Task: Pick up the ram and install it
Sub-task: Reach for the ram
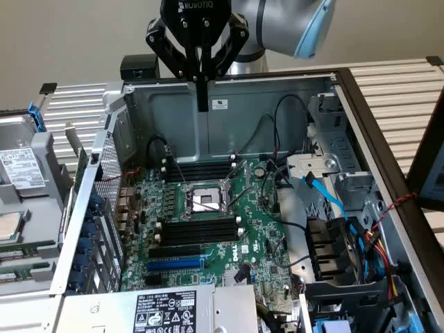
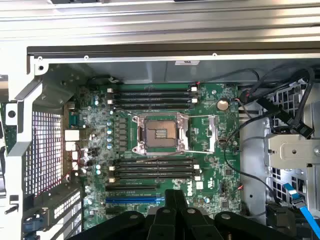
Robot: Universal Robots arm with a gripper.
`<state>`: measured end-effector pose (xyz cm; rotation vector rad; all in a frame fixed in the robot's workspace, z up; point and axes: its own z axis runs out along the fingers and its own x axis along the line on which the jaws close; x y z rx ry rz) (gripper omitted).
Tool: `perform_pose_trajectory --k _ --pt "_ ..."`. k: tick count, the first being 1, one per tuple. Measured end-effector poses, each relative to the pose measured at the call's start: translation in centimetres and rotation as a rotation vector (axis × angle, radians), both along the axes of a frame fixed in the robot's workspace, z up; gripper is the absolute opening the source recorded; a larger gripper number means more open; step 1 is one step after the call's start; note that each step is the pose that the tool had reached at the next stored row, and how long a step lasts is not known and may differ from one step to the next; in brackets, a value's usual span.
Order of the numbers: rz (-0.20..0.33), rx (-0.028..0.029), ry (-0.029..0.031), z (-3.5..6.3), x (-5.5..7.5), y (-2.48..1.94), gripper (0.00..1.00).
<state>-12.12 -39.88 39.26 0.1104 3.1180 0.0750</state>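
Note:
My gripper (image 1: 202, 103) hangs over the back of the open computer case, above the green motherboard (image 1: 253, 229), with its black fingers pressed together and nothing visible between them. In the wrist view the gripper (image 2: 175, 196) looks shut too, pointing down at the motherboard (image 2: 220, 150). Black memory slots (image 1: 198, 168) lie behind the CPU socket (image 1: 205, 200), and more memory slots (image 1: 198, 232) lie in front of it. In the wrist view the slots (image 2: 152, 95) and slots (image 2: 155, 167) all look unfilled. I cannot pick out the ram with certainty. A thin green edge (image 1: 80, 166) stands outside the case wall on the exterior view's left.
The metal case walls (image 1: 263, 104) surround the board. Black cables (image 1: 277, 132) and a blue cable (image 1: 326, 194) run on the exterior view's right, near the drive bays (image 1: 340, 250). A hard drive (image 1: 21, 170) sits outside on the exterior view's left. The power supply (image 1: 166, 312) is in front.

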Motion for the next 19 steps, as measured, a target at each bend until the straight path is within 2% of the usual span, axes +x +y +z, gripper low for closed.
perform_pose_trajectory --k 15,19 --pt "0.000 0.0000 -0.0001 0.00 0.0 0.00 0.11" --pt "0.000 -0.0001 -0.0007 -0.01 -1.6 0.00 0.11"
